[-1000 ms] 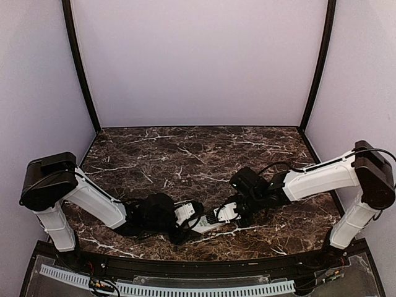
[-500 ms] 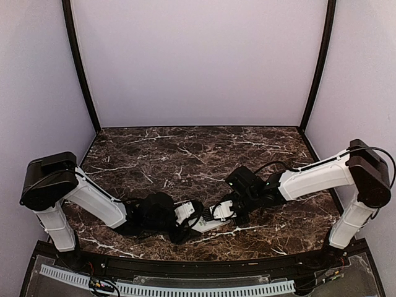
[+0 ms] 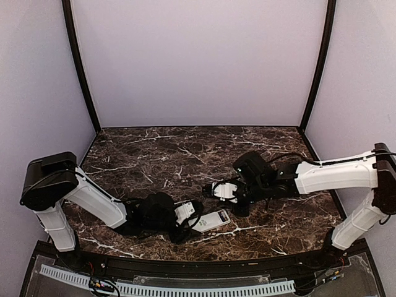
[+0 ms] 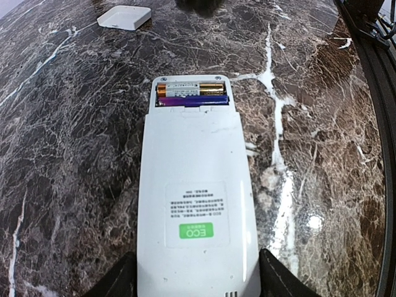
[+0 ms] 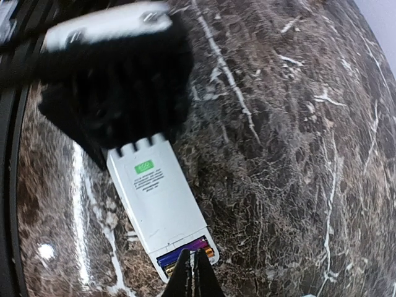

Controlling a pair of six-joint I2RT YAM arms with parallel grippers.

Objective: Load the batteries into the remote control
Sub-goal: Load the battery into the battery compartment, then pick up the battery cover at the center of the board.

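Looking at the top view first, the remote control point(image 3: 210, 219) lay on the table point(image 3: 185, 148) near the front edge, about in the middle between the two arms. The left claw point(image 3: 185, 216) had it by the end nearest that arm, and the right claw point(image 3: 213, 187) hung just beyond it, raised off the table, not touching the remote as far as I could tell. In the left wrist view the remote was back-up with the green label showing, and the left fingers point(image 4: 117, 281) sat either side of its near end, jaws spread to the remote's width and clamped on it. The compartment at the far end was open, with two batteries point(image 4: 190, 94) lying side by side in it, one gold and one purple. A small white square piece point(image 4: 124, 17) sat well apart, farther along the table. It might've been the cover, but I couldn't be sure. In the right wrist view that claw was pinched fully closed, with nothing between its fingertips point(image 5: 184, 272), rising right over the open battery end. My guess is the batteries had just been pressed in and the right claw was lifting away. To press them again, I'd come straight down with the closed tips onto the middle of whichever cell sat proud and push gently. I'd also have the left claw hold firm so the remote couldn't skid or tip on that slick marble. Whether both cells were fully home, I couldn't tell from those angles.
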